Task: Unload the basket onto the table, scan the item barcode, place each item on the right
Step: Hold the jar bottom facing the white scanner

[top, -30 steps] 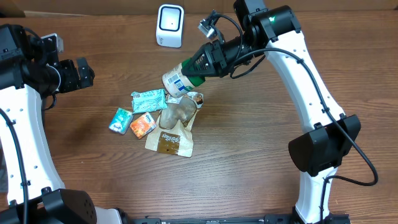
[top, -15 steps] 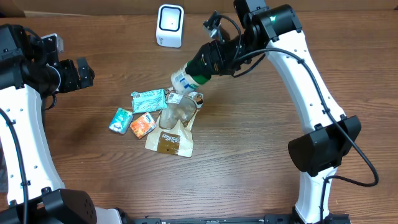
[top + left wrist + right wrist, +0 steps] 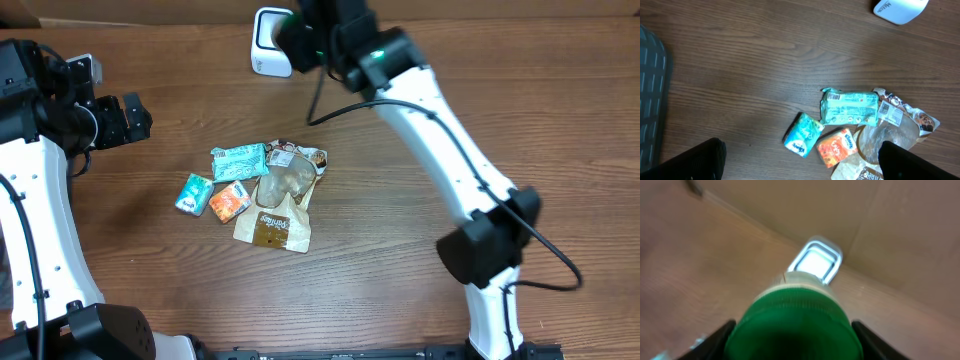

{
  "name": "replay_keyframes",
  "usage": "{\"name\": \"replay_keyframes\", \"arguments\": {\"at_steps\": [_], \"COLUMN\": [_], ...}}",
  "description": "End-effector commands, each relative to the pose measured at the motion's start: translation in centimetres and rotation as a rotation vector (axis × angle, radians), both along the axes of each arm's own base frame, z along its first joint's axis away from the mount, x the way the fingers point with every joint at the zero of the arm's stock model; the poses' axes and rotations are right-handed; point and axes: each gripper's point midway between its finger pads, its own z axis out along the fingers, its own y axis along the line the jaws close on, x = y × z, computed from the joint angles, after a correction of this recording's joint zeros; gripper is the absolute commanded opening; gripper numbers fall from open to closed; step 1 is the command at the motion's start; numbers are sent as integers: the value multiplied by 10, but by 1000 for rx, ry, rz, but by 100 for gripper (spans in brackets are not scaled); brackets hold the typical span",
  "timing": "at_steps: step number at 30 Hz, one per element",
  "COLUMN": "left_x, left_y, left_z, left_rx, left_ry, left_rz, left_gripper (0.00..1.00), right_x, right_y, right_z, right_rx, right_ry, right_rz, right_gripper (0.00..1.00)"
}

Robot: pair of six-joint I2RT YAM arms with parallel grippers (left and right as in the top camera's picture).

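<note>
Green-capped bottle (image 3: 795, 325) tight between right fingers (image 3: 715, 341), in front of scanner (image 3: 816, 260); left fingers (image 3: 690, 162) wide, empty.

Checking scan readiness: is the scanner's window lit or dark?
Lit. In the right wrist view, the window of the scanner glows bright white just beyond the green-capped bottle.

Both arms are white tubular links joined by black motor housings. The right arm (image 3: 440, 142), crossing from top centre to lower right, carries a thin black cable (image 3: 566, 262) and a small green light (image 3: 378, 55) near its wrist. The left arm (image 3: 35, 220), at the left edge, ends in a blocky black hand (image 3: 132, 115).
</note>
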Motion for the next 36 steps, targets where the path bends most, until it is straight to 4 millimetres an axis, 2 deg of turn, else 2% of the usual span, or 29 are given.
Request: {"name": "replay_keyframes", "arguments": {"at_steps": [1, 4, 6, 10, 16, 19, 24, 31, 35, 36], "left_x": [0, 0, 0, 0, 0, 0, 0, 0, 0, 0], "left_y": [-1, -1, -1, -1, -1, -1, -1, -1, -1, -1], "left_z": [3, 3, 3, 3, 3, 3, 3, 3, 3, 3], "left_rx": [13, 13, 13, 13, 13, 13, 13, 13, 13, 13], "left_ry": [-13, -13, -13, -13, -13, -13, -13, -13, -13, -13], "left_rz": [-27, -27, -27, -27, -27, -27, -27, -27, -27, -27], "left_gripper": [100, 100, 100, 100, 100, 100, 100, 100, 100, 100], "right_x": [46, 68, 80, 100, 112, 114, 120, 121, 116, 113], "right_y": [-9, 5, 12, 23, 33, 33, 25, 23, 20, 18], "right_z": [-21, -32, -41, -62, -86, -90, -85, -76, -54, -34], "right_rx": [-294, -417, -505, -657, -692, -680, -677, -669, -626, -549], "right_ry": [-222, -358, -441, -577, -648, -654, -668, -685, -685, -676], "right_rz": [-12, 69, 118, 186, 225, 240, 215, 201, 178, 140], "right_gripper": [38, 38, 45, 45, 44, 44, 44, 44, 44, 44]}}
